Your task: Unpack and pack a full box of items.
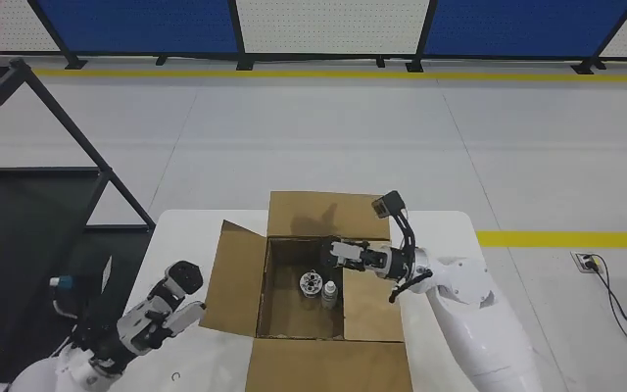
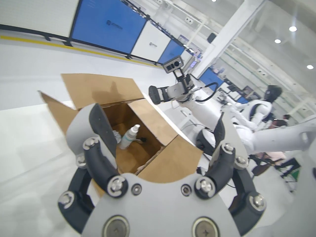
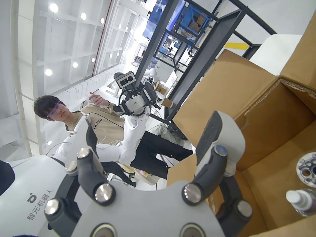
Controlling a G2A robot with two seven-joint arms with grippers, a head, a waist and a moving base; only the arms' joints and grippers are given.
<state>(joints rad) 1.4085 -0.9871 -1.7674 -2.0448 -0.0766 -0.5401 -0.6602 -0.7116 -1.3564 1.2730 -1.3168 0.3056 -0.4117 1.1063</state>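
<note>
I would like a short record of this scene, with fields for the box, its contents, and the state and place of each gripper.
box: cardboard box, flaps open, on the white table
contents: spray bottle and round metal part, side by side on the box floor
left gripper: open, empty, over the table beside the box
right gripper: open, empty, above the box opening
</note>
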